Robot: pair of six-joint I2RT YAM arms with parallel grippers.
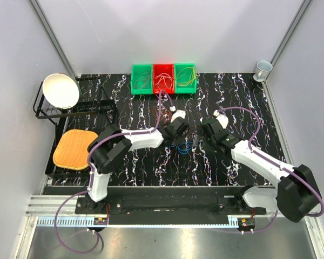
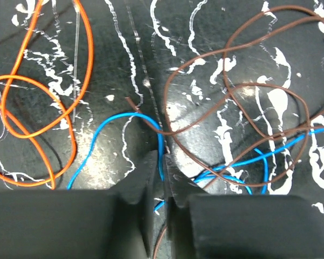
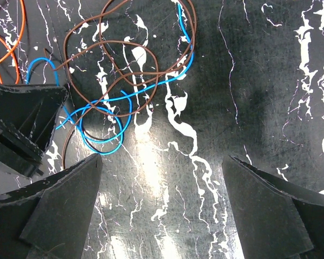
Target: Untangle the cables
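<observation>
A tangle of thin cables [image 1: 186, 145] lies on the black marbled table between my two grippers. In the left wrist view a blue cable [image 2: 113, 120] arcs down into my left gripper [image 2: 163, 162], whose fingers are shut on it. A brown cable [image 2: 232, 86] loops over the blue one to the right, and an orange cable [image 2: 70, 135] curls at the left. My right gripper [image 3: 162, 159] stands wide open over bare table. The blue cable [image 3: 102, 151] and brown cable [image 3: 146, 59] lie just beyond its left finger. From above, the left gripper [image 1: 179, 132] and right gripper [image 1: 208, 129] face each other.
Three bins stand at the back: green [image 1: 142, 79], red [image 1: 163, 78] and green [image 1: 185, 78], each holding thin wires. A white bowl [image 1: 61, 90] sits on a black rack [image 1: 75, 110] at the left, above an orange mat [image 1: 74, 148]. A cup [image 1: 263, 69] stands back right.
</observation>
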